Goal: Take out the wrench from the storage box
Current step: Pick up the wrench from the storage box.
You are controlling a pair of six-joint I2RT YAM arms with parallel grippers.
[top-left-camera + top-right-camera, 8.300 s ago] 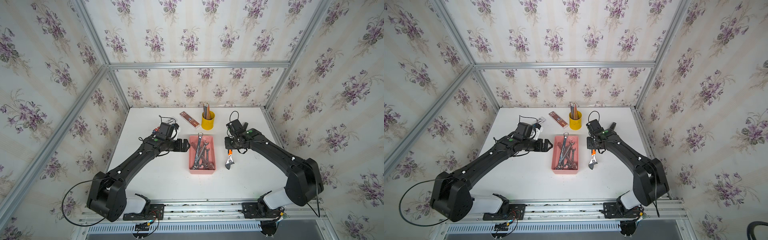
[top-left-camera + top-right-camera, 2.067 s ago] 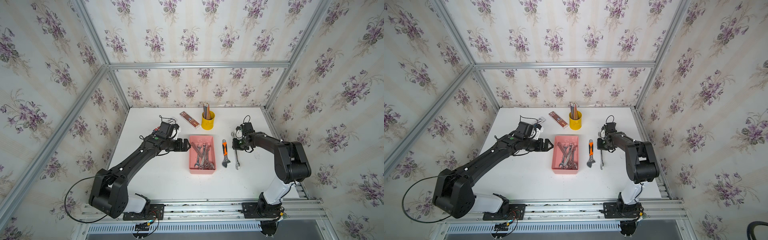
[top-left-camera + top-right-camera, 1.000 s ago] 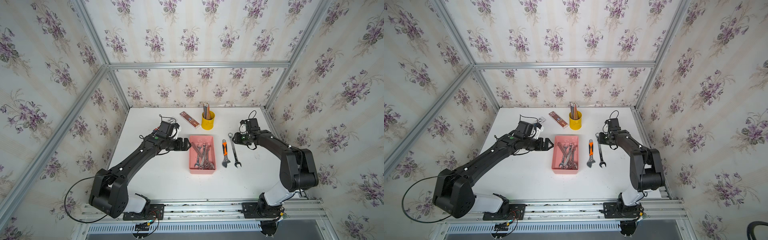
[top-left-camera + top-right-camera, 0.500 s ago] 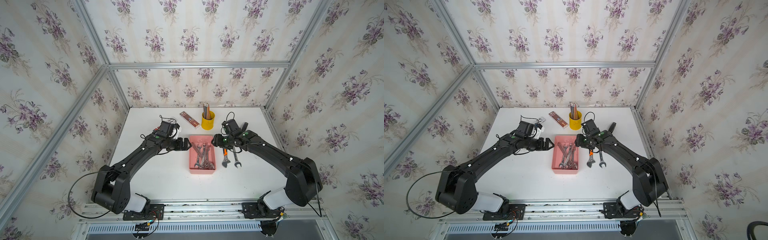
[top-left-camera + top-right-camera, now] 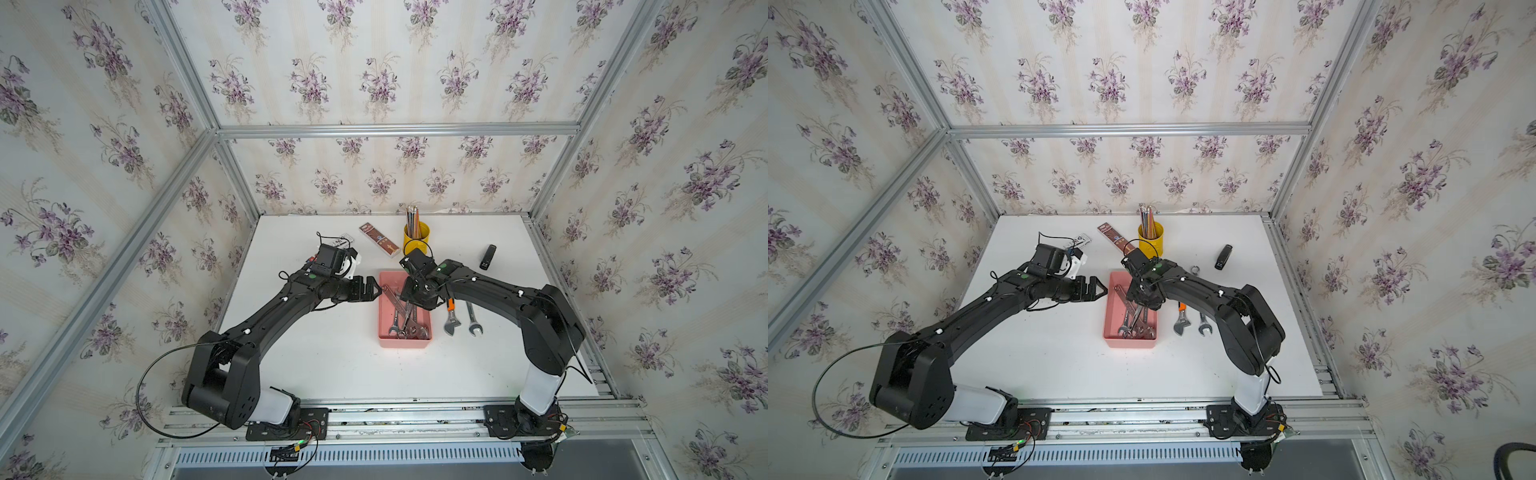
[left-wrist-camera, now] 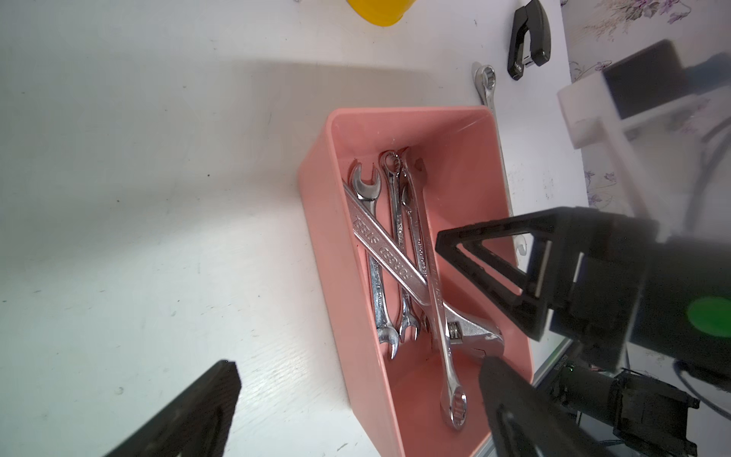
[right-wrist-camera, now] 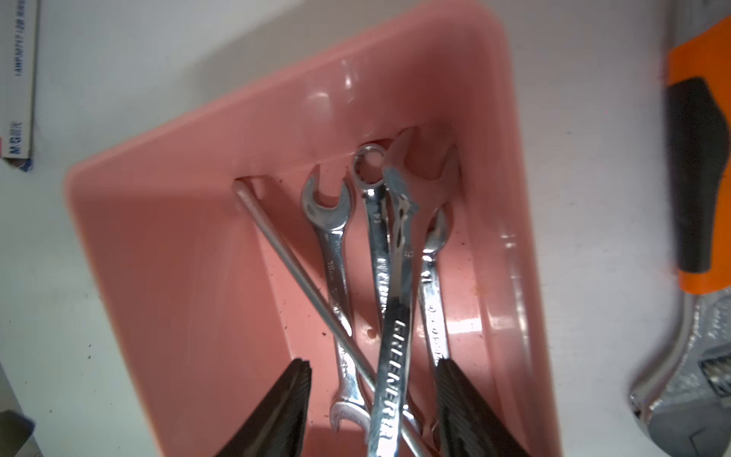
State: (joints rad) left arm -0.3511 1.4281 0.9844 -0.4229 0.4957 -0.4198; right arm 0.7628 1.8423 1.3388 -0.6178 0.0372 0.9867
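The pink storage box [image 5: 404, 343] [image 5: 1129, 343] sits mid-table and holds several silver wrenches [image 5: 405, 320] [image 6: 395, 257] that cross each other. My right gripper [image 5: 409, 297] [image 7: 372, 368] hangs open over the box's far half. Its fingers [image 7: 292, 395] straddle the wrench shafts, among them a lettered wrench [image 7: 395, 336], with gaps on both sides. My left gripper [image 5: 376, 289] [image 6: 358, 368] stands wide open at the box's far-left corner, one finger outside the wall and one over the inside. An orange-handled adjustable wrench [image 5: 451, 318] and a silver wrench [image 5: 473, 318] lie on the table right of the box.
A yellow cup of pencils [image 5: 415, 237] stands behind the box, close to my right wrist. A brown flat packet [image 5: 379, 240] and a small card [image 5: 343, 240] lie at the back. A black stapler [image 5: 488, 257] lies at the back right.
My right gripper has swung from the table's right side to above the box, leaving the silver wrench beside the orange-handled one. The left arm has stayed put.
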